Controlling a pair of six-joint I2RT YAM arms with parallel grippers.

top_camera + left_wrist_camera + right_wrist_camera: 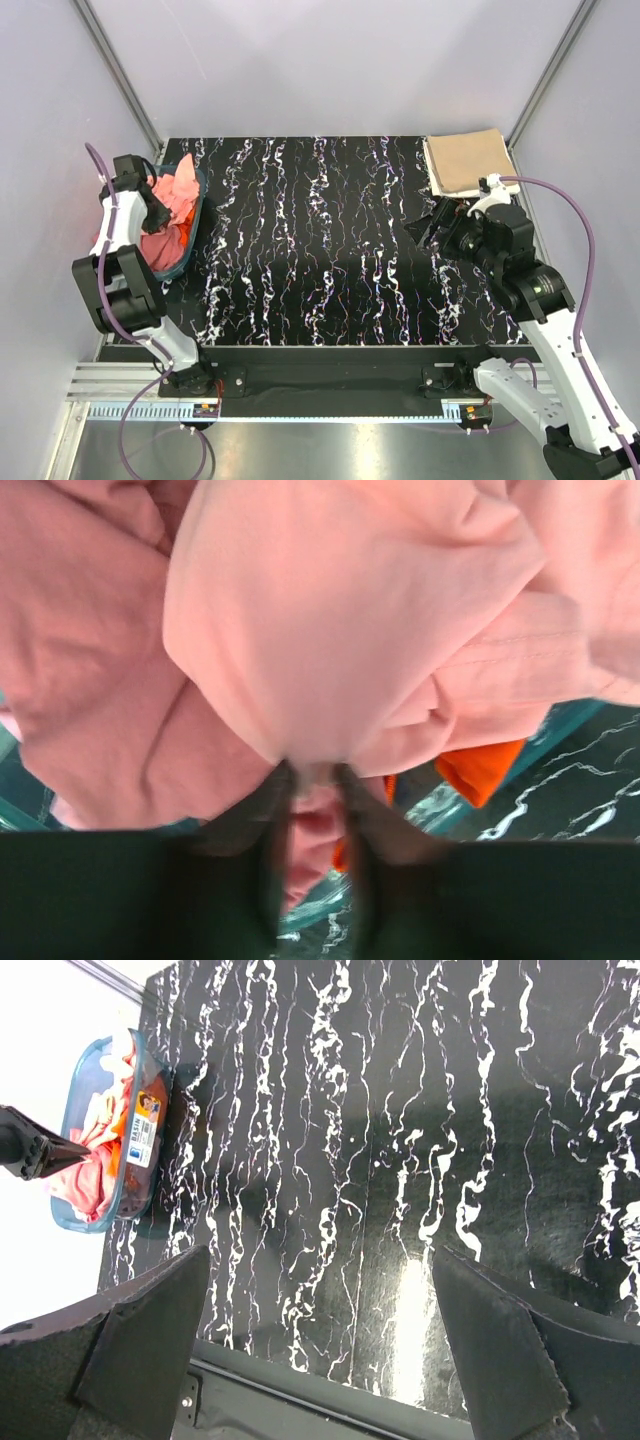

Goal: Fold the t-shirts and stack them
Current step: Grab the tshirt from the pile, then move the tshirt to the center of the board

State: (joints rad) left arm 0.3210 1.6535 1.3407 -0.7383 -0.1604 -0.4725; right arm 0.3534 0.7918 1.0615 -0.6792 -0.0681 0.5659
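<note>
A black tabletop (pixel 330 230) veined with white is seen filling the middle of the top view. At its left edge a translucent teal basket (pixel 200 212) is set, and a loose heap of t-shirts (pixel 178 190) in pink and salmon tones is piled inside it, rising above the rim. At the far right corner a tan t-shirt (pixel 468 160) is laid flat on the tabletop, folded into a neat rectangle, well apart from the basket.

The left tool (pixel 158 212) is lowered into the basket, among the heaped fabric. In the left wrist view its fingers (pixel 262 815) are drawn close together, and a fold of a pink t-shirt (pixel 350 610) is caught between them; the grip appears closed on that fold, though the fingertips are blurred and partly buried in cloth. A corner of an orange t-shirt (pixel 478 775) is seen beneath the pink one, beside the basket wall.

The right tool (pixel 432 228) is held above the tabletop, just in front of the tan t-shirt, with its jaws spread wide and nothing between them; only bare tabletop is seen through the gap in the right wrist view. A small printed label (pixel 145 1125) is stuck on the side of the basket.
</note>
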